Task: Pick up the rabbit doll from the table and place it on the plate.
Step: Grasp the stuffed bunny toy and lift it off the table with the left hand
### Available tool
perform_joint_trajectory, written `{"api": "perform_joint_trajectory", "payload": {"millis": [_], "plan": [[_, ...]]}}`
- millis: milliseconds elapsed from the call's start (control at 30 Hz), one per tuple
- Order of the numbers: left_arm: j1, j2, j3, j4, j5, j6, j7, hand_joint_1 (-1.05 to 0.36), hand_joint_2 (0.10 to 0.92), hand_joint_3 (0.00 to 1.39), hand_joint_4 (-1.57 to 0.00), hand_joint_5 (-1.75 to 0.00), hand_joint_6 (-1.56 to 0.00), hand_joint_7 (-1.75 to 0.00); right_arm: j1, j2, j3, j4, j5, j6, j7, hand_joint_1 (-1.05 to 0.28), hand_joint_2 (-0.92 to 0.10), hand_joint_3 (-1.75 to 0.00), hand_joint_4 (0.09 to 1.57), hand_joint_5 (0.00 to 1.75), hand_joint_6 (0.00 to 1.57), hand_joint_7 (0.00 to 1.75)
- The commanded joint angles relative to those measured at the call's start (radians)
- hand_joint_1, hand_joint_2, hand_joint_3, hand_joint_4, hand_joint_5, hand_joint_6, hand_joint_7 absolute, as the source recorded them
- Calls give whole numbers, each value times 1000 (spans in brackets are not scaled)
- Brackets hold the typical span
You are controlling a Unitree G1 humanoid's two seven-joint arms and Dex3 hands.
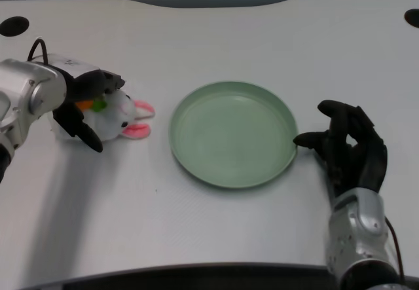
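Note:
The white rabbit doll (124,117), with pink ears and an orange and green carrot on it, lies on the table at the left, ears pointing right toward the plate. My left hand (82,103) is open over its body: fingers lie across the top and the thumb reaches down its near side, not yet gripping the doll, which still rests on the table. Much of the doll's body is hidden by the hand. The green plate (232,136) sits in the middle with nothing on it, a short gap right of the ears.
My right hand (347,149) rests on the table, touching the plate's right rim. A dark round hole (14,25) marks the table's far left corner, and another hole (412,18) the far right. The table's front edge runs along the bottom.

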Motion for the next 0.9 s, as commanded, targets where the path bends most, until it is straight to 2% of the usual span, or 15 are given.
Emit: {"api": "perform_joint_trajectory", "payload": {"millis": [33,100,167,267,400,533,700,767,833,900], "plan": [[-38,-23,-31,103,8,-16,62,-1048,887,23,-51,-31,-56,-24,10,-3,4,-11,-5,0,-1,-394,-921,-486,807,1420,655,1162],[-54,-33,-56,155,21,-20,90,-1048,890,21,-38,-25,-48,-19,13,-4,8,-16,-9,-1,-2,-395,-921,-491,804,1424,651,1168],[-69,-45,-87,208,41,-21,123,-1048,897,20,-10,-10,-34,-12,17,-5,9,-20,-7,-4,3,-399,-921,-482,803,1432,652,1178],[-87,-61,-120,271,57,-16,172,-1048,888,11,0,-1,-26,-7,17,-7,7,-18,-3,-2,7,-400,-921,-479,804,1443,658,1188],[-97,-73,-168,318,90,-15,273,-1043,868,2,-5,-3,-21,-6,15,-7,4,-19,1,-3,3,-400,-921,-461,798,1433,666,1181],[-102,-76,-219,355,131,-26,391,-1016,871,2,-11,-6,-33,-11,15,0,-3,-30,11,13,-5,-392,-921,-438,807,1427,679,1175],[-101,-80,-240,387,132,-35,479,-931,853,0,-83,-52,-101,-39,25,0,1,-36,5,11,0,-400,-921,-445,793,1416,666,1162],[-90,-82,-228,398,116,-38,530,-837,819,0,-231,-221,-292,-67,22,-1,1,-34,4,12,-2,-404,-921,-434,791,1417,666,1161],[-85,-84,-223,408,105,-41,562,-755,799,0,-208,-643,-479,-45,20,-2,1,-32,2,14,-7,-405,-921,-428,791,1417,667,1161],[-82,-86,-218,417,94,-45,579,-643,795,1,-255,-1015,-674,-125,18,-4,1,-31,1,15,-10,-401,-921,-429,792,1417,670,1163]]}}
